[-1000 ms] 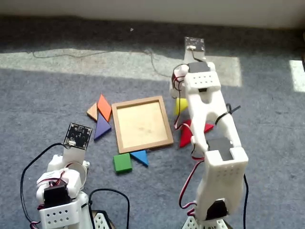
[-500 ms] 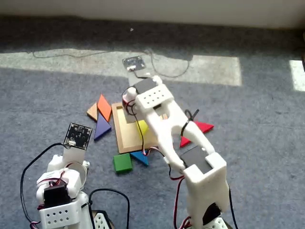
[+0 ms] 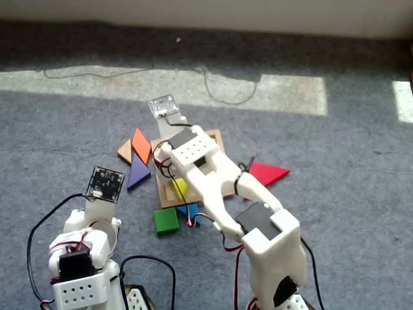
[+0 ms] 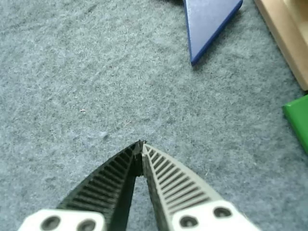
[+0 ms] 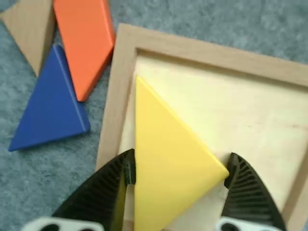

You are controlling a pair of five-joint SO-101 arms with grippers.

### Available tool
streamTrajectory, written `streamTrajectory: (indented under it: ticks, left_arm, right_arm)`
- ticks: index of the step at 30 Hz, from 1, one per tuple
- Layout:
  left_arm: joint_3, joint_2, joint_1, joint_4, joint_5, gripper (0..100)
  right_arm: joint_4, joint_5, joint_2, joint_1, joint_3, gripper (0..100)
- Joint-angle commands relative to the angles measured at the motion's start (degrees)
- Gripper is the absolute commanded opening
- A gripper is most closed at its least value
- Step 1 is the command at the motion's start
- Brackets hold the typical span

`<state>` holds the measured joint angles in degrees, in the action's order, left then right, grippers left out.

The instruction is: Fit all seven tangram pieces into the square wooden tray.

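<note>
The right jaws grip the yellow triangle point(image 5: 163, 159), one jaw on its long straight edge and the other at the opposite corner. The triangle sits within the square wooden tray point(image 5: 118, 120). Its long edge runs along the inside of the tray wall that faces the orange parallelogram point(image 5: 84, 43), the dark blue triangle point(image 5: 50, 110) and the tan triangle point(image 5: 29, 31). Whether it rests on the tray floor or hangs just above it, I cannot tell.

In the high view the right arm point(image 3: 193, 152) lies across the tray and covers the grip, leaving a sliver of yellow near the tray's near-left corner. That view adds the red triangle point(image 3: 266, 172) to the tray's right, and the light blue triangle point(image 3: 189, 212) and green square point(image 3: 166, 220) just off the tray's near edge.

The left jaws are closed with their tips together over the carpet point(image 4: 72, 72), short of the tray's near-left corner. The dark blue triangle and green square lie between them and the tray.
</note>
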<state>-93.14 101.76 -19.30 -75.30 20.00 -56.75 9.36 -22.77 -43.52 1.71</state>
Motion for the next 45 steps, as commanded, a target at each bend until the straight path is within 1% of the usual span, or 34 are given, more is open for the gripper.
streamTrajectory:
  ticks: [1, 3, 6, 8, 10, 17, 21, 25, 27, 29, 32, 35, 41, 45]
  left_arm:
    - [2.3, 2.1, -0.1, 1.3, 0.4, 1]
    - [2.3, 2.1, -0.1, 1.3, 0.4, 1]
    - [2.3, 2.1, -0.1, 1.3, 0.4, 1]
    - [2.3, 2.1, -0.1, 1.3, 0.4, 1]
    - [2.3, 2.1, -0.1, 1.3, 0.4, 1]
    - [2.3, 2.1, -0.1, 1.3, 0.4, 1]
    - [2.3, 2.1, -0.1, 1.3, 0.4, 1]
    - [2.3, 2.1, -0.1, 1.3, 0.4, 1]
    - [2.3, 2.1, -0.1, 1.3, 0.4, 1]
    - [2.3, 2.1, -0.1, 1.3, 0.4, 1]
    - [2.3, 2.1, -0.1, 1.3, 0.4, 1]
    - [2.3, 2.1, -0.1, 1.3, 0.4, 1]
    - [2.3, 2.1, -0.1, 1.3, 0.4, 1]
    - [2.3, 2.1, -0.1, 1.3, 0.4, 1]
  right_arm:
    - [1.4, 4.0, 3.9, -0.8, -0.3, 21.4]
    - [1.0, 5.3, 3.9, -0.9, -0.2, 24.1]
    - [1.0, 5.2, 3.9, -1.5, 0.0, 30.3]
    - [0.9, 5.2, 4.0, -1.6, 0.0, 32.5]
    - [0.7, 5.2, 4.4, -1.6, 0.0, 32.6]
    - [-9.1, 4.5, 6.6, -1.2, -4.4, 32.7]
    - [-12.0, -0.9, 11.7, 2.1, -4.9, 32.5]
    - [-11.6, -1.8, 15.9, 5.1, -1.0, 32.3]
    - [-10.6, -1.8, 16.0, 6.0, 0.9, 28.9]
    - [-8.2, -2.7, 15.1, 7.0, 3.6, 22.1]
    - [-3.6, -8.4, 13.4, 7.2, 8.2, 10.4]
    - [-2.4, -11.6, 13.0, 7.2, 10.7, 2.6]
    - [-0.5, -11.8, 12.5, 6.6, 11.1, 2.2]
    - [0.9, -11.8, 11.5, 4.6, 11.2, 2.2]
